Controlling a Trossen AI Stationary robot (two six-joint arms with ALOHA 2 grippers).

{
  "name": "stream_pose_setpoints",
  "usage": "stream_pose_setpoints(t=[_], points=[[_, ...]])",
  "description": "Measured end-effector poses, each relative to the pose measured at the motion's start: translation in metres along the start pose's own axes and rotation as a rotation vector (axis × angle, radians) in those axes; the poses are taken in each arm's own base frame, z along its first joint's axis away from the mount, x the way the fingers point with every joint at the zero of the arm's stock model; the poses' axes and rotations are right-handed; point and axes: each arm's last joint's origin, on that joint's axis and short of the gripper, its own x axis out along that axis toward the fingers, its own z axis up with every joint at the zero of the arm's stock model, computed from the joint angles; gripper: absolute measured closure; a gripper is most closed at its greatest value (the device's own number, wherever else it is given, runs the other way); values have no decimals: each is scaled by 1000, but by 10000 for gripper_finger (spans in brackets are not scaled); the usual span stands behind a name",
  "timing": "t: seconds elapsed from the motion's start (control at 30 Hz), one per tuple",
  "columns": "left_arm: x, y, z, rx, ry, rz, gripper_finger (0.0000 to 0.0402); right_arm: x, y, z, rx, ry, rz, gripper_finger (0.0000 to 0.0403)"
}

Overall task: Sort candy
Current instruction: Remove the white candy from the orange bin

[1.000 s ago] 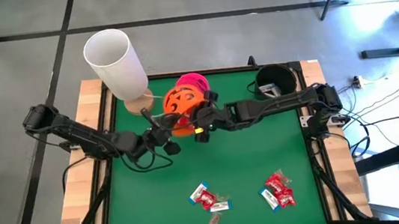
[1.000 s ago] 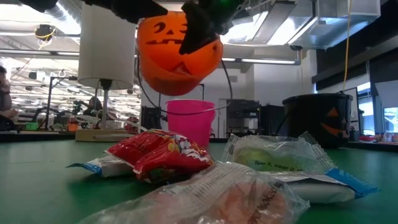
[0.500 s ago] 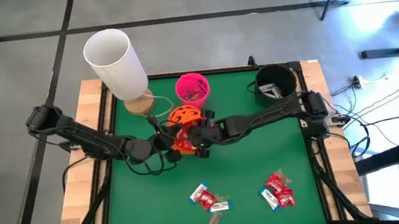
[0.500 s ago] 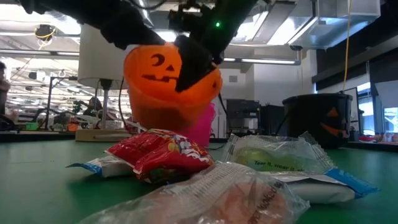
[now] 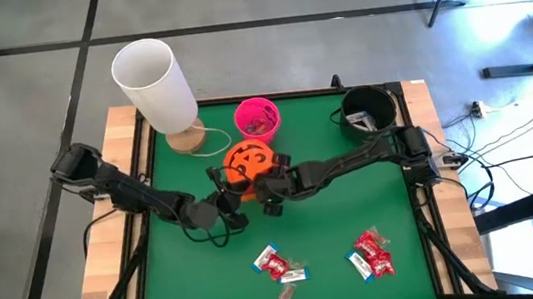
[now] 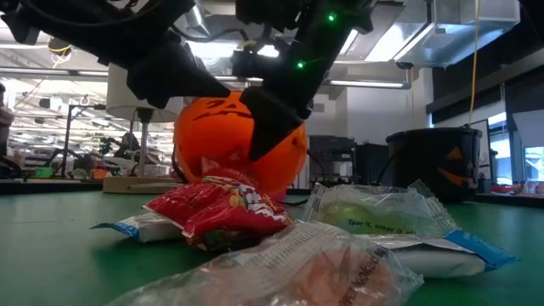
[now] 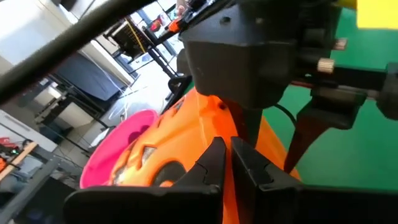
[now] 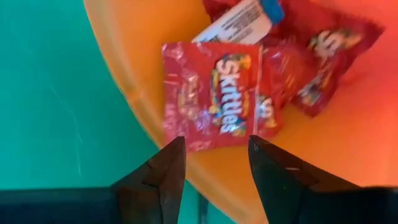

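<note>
The green table [image 5: 354, 210] fills the middle of the high view, wood-edged, with both dark arms reaching in to meet at its centre; a tall white cylinder [image 5: 153, 82] stands on a wooden base at the far left corner; along the far edge sit the black bucket [image 5: 366, 108] on the right and the pink bucket [image 5: 257, 116] near the middle, some wrappers inside it; just in front of the pink one is the orange pumpkin bucket [image 5: 246, 160], tipped over on its side, carved face showing in the low view [image 6: 234, 140].

The left gripper [image 5: 224, 203] is at the bucket's near-left side, fingers [image 7: 214, 165] drawn almost together with orange plastic right against them, though whether they pinch the rim I cannot tell; the right gripper [image 5: 269, 191] is at the near-right side, fingers [image 8: 163, 171] parted a moderate way, straddling the orange rim and clamping nothing that shows.

The candy: red packets [image 8: 227, 99] lie inside the tipped bucket, one reading Skittles; two loose clusters lie well apart near the front of the table, one toward the middle [image 5: 278, 265], one to the right [image 5: 371, 253]; up close in the low view, a red packet [image 6: 225, 212] and clear wrappers [image 6: 374, 212].
</note>
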Motion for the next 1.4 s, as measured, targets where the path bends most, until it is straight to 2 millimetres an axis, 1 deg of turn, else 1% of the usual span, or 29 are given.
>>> stream_pose_setpoints(t=[0.17,0.3,0.5,0.63,0.77,0.87,0.97,1.07,1.17,1.3,1.4], points=[[-1,-3,-1,-19,-5,-35,401,5,3,-10,28,24,13,230],[-1,-5,-2,-60,0,-85,401,8,8,-14,37,-11,26,230],[-1,-6,-7,-108,37,-117,401,15,21,-22,73,-130,29,230],[-1,-6,-7,-126,39,-121,401,18,28,-28,128,-219,38,230],[-1,-6,-7,-139,40,-120,401,20,37,-37,211,-342,40,230],[0,-5,-7,-165,43,-106,401,20,41,-44,308,-464,74,230],[1,-4,-8,-186,45,-98,401,18,40,-53,409,-607,87,230],[3,-3,-7,-214,44,-94,401,17,33,-59,495,-709,18,230],[5,-1,-6,-231,37,-90,401,22,24,-61,521,-705,-81,230],[8,2,-4,-261,21,-77,401,27,13,-59,551,-700,-108,230],[10,3,-4,-272,23,-69,401,30,11,-60,590,-709,-128,230]])
